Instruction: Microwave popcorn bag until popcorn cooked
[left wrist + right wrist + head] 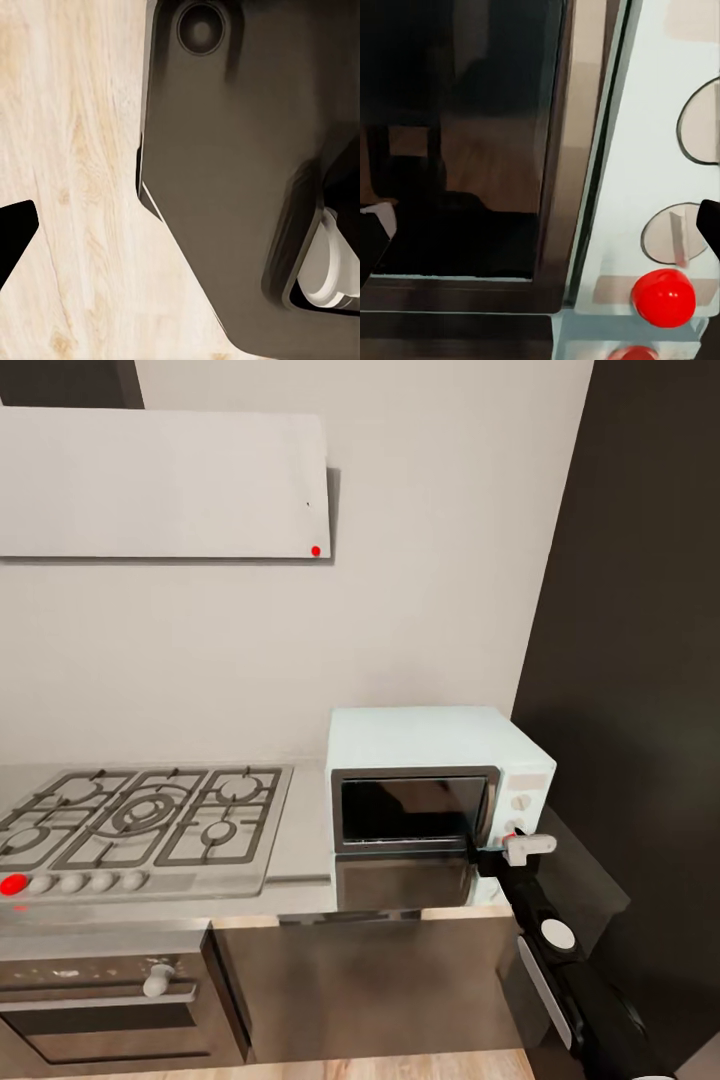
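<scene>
At the far left of the counter (300,885) sat the gas hob (140,820), a red knob (13,884) lit at its front corner, with the dark built-in oven (100,1010) below it and the flat white range hood (160,485) on the wall above. Further right stood the microwave (435,780), its dark glass door (410,810) shut, right beside the tall dark cabinet (630,660). The right hand (505,850) was up at the microwave's lower right corner, by the knob panel; whether its fingers were spread or closed I could not tell. Close up from that arm, the door frame (562,187), a knob (675,234) and a round red light (663,297) showed. The left arm's camera faced the wooden floor (67,187) and a dark robot body part (240,165); that hand's state was unclear too.
</scene>
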Available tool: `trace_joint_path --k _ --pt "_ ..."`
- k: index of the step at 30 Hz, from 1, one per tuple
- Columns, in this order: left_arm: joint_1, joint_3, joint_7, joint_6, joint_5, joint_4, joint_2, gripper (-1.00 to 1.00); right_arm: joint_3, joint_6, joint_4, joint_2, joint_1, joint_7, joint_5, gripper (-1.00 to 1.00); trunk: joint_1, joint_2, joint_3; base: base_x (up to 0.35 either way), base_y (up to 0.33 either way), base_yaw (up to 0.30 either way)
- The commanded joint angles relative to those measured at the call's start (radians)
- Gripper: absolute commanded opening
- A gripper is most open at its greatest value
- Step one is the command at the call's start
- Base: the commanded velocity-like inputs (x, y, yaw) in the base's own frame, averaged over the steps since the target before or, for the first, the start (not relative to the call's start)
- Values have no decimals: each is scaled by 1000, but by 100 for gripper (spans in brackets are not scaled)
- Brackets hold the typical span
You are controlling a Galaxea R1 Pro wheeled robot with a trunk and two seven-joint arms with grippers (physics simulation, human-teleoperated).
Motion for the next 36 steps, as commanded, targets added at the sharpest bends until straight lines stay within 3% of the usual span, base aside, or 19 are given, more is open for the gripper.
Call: trace_joint_path --k 1,8,36 --pt "0 7 0 0 1 -1 0 100 -1 -3 0 -1 -1 -4 -1 100 0 -1 -1 27 8 0" --pt "0 7 0 0 1 0 0 100 -31 -3 0 -1 -1 -4 -1 100 0 -1 -1 51 -9 0" --pt "0 6 0 0 2 -1 0 100 -31 -3 0 -1 -1 -4 -1 100 0 -1 -1 57 -10 0"
